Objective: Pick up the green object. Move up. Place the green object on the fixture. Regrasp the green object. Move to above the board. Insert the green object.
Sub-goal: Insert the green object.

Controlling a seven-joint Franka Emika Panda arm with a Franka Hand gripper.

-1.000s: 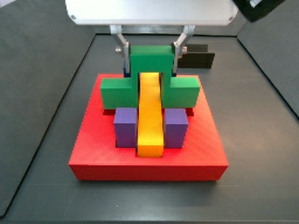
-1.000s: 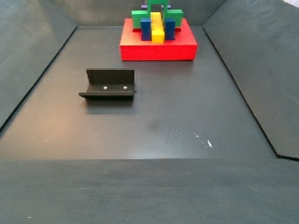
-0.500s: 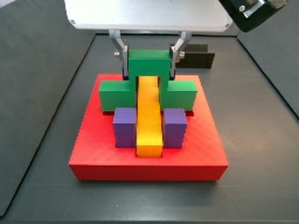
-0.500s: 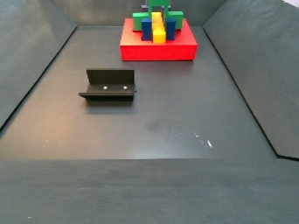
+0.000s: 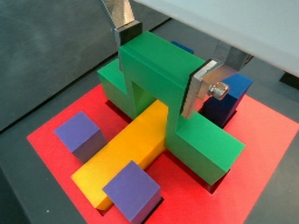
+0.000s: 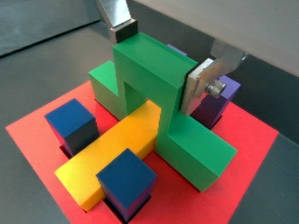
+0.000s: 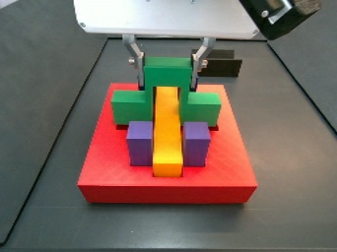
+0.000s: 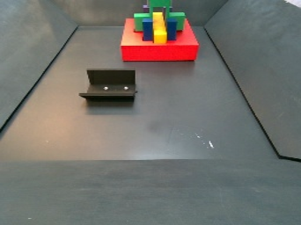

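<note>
Gripper (image 5: pixel 163 59): clamped on the bright green stepped plastic block's (image 5: pixel 158 70) upright stem.
Green block: straddling the long yellow bar (image 5: pixel 126 149), feet down in the flat red square board (image 5: pixel 47 149).
Relation: block directly under gripper.

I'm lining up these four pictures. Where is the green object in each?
Wrist view: green object mid-frame, between the tool fingers.
Wrist view: green object mid-frame, straddling the bar.
Side view: upper centre on the board.
Side view: top centre, small.
Shared landmark: yellow bar.
</note>
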